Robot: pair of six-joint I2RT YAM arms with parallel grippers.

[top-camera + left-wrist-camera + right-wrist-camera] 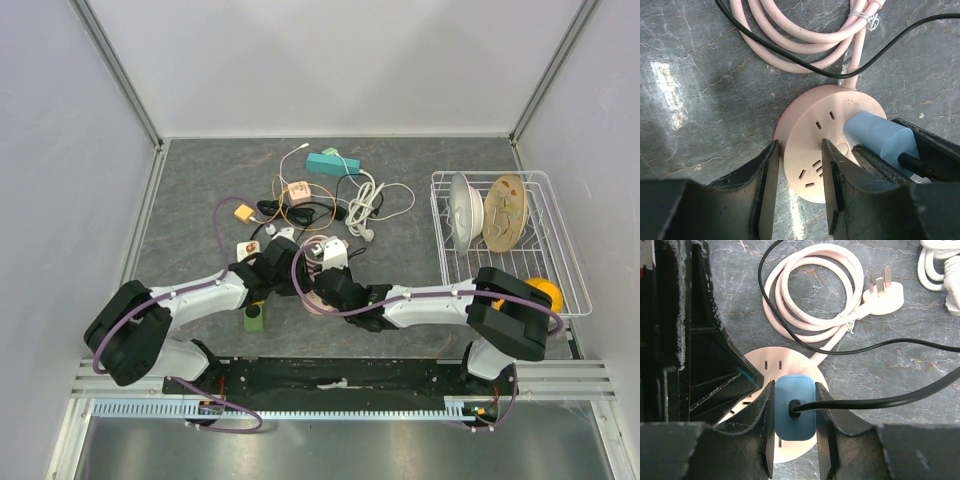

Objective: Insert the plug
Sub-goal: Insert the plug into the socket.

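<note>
A round pink socket (810,130) lies flat on the grey table, its coiled pink cord (810,295) behind it. The blue plug (795,410) with a black cable (880,402) stands on the socket's face, its prongs hidden. My right gripper (795,387) is shut on the plug's two sides. My left gripper (800,145) is open at the socket's left rim. One finger is beside the rim and the other finger (832,175) is over the face, next to the plug (875,135). In the top view both grippers (300,272) meet mid-table and cover the socket.
A wire dish rack (555,250) with plates and an orange object (545,292) stands at the right. Behind the grippers lie a teal power strip (332,162), a white cable bundle (370,200), a pink adapter (298,190) and a yellow plug (243,212). A green item (256,320) lies by the left arm.
</note>
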